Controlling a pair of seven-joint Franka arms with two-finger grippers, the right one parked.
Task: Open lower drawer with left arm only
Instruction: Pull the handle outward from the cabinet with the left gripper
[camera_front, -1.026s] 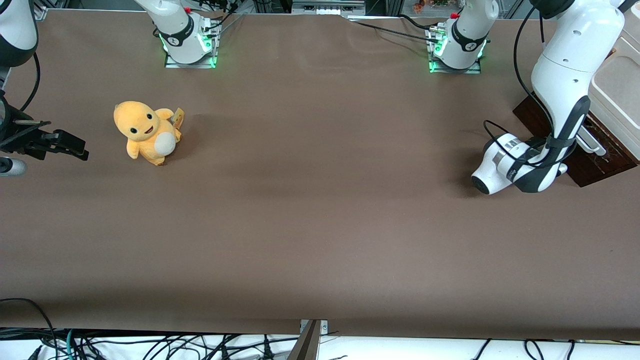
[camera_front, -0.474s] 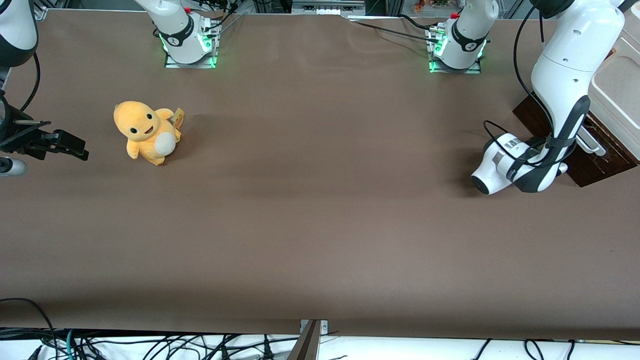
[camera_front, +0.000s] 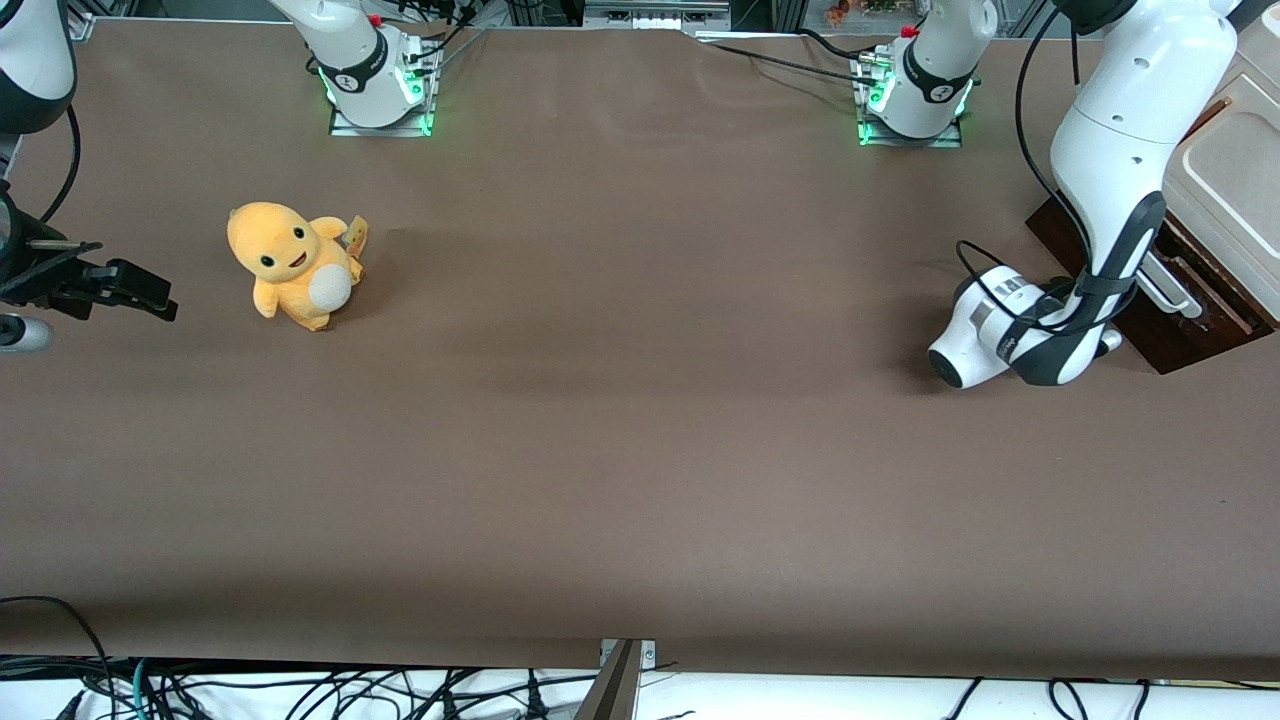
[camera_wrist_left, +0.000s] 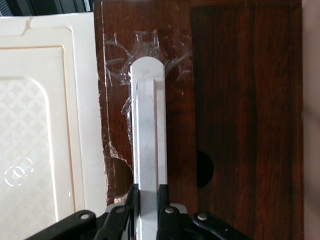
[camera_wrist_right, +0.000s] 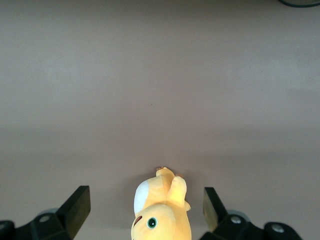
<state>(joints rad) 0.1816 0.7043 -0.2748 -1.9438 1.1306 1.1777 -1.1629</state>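
Here my end effector (camera_wrist_left: 148, 202) was clamped on the silver handle (camera_wrist_left: 148, 130) of the lower drawer (camera_front: 1180, 320), at the bench's working-arm end edge. I judged a straight, level pull along the drawer's travel best.

Even, soft overhead light fills the scene; the brown table (camera_front: 620, 420) shows broad, faint shadow bands and a darker near edge. The plush toy (camera_front: 290, 265) casts a slight shadow. Green base lights (camera_front: 425, 125) glow. The silver handle (camera_wrist_left: 147, 150) looks overexposed, perhaps slightly blurred, between the gripper (camera_wrist_left: 147, 202) fingers.
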